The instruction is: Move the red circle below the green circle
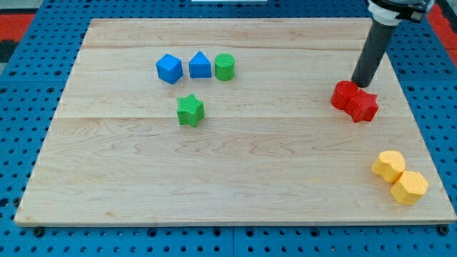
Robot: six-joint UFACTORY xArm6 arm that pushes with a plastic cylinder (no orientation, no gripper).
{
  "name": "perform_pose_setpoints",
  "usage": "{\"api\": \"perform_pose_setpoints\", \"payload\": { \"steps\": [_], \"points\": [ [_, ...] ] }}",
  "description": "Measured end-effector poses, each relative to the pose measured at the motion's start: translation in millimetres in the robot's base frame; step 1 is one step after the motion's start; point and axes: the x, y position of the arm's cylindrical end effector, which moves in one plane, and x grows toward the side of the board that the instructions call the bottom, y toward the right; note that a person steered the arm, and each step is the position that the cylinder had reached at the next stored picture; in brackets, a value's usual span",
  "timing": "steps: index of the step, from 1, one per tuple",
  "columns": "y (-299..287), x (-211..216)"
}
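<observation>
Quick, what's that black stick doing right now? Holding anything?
My tip: holds nothing, no jaws; it rests against the red circle, on its top-right side.

My tip (358,85) sits right behind the red circle (344,94) and red star (363,106); green circle (224,67) well off to its left.
</observation>
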Motion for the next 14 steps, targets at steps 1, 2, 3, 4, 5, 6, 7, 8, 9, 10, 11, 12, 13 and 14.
{"api": "perform_pose_setpoints", "payload": {
  "steps": [1, 2, 3, 4, 5, 6, 7, 8, 9, 10, 11, 12, 13, 14],
  "points": [
    [0, 11],
    [-1, 25],
    [-14, 36],
    [-31, 37],
    [-52, 37],
    [-71, 37],
    [-87, 37],
    [-101, 37],
    [-113, 37],
    [-125, 37],
    [-135, 37],
    [-145, 37],
    [-154, 37],
    [-165, 37]
  ]
}}
